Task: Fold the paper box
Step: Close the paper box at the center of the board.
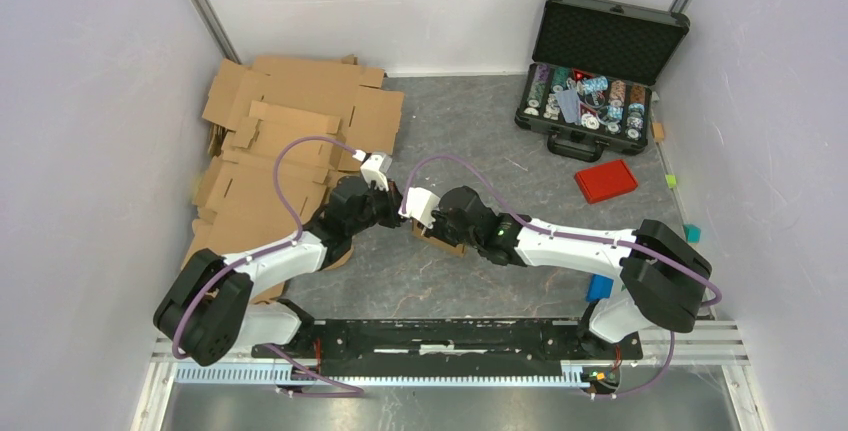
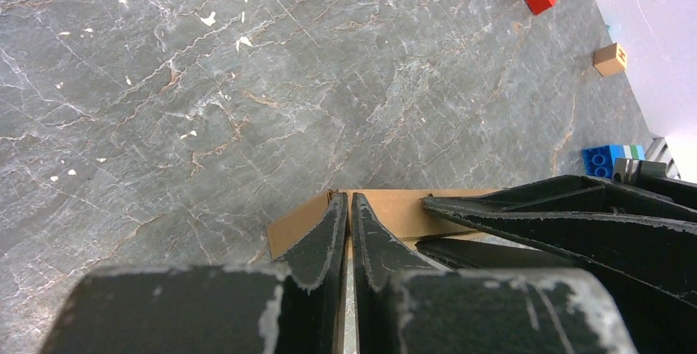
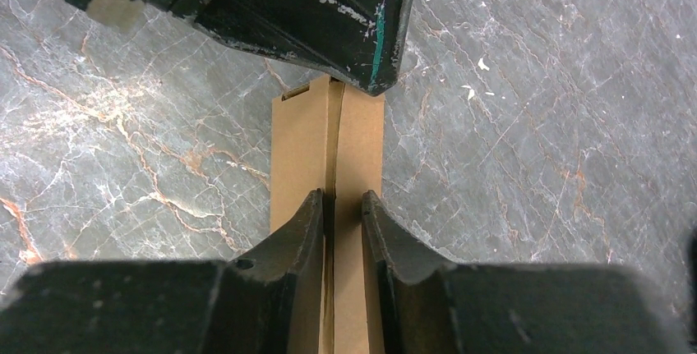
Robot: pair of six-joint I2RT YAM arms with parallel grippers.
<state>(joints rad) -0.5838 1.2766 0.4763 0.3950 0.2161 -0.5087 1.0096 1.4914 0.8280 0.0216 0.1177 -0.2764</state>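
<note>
The paper box [image 1: 441, 244] is a small brown cardboard piece held above the grey table between my two arms. In the left wrist view my left gripper [image 2: 349, 206] is shut on the thin end wall of the paper box [image 2: 411, 210], and the right gripper's fingers [image 2: 575, 222] reach in from the right. In the right wrist view my right gripper [image 3: 341, 202] is closed to a narrow gap over the middle fold of the paper box [image 3: 300, 149], with cardboard between the pads. The left gripper's fingers [image 3: 329, 9] sit at the box's far end. From above, the left gripper [image 1: 392, 213] and right gripper [image 1: 425, 229] meet tip to tip.
A pile of larger cardboard sheets [image 1: 280, 151] lies at the back left. An open black case [image 1: 600, 71] of chips stands at the back right, with a red lid [image 1: 606, 180] in front of it. A blue block [image 1: 600, 286] lies by the right arm's base. Walls close both sides.
</note>
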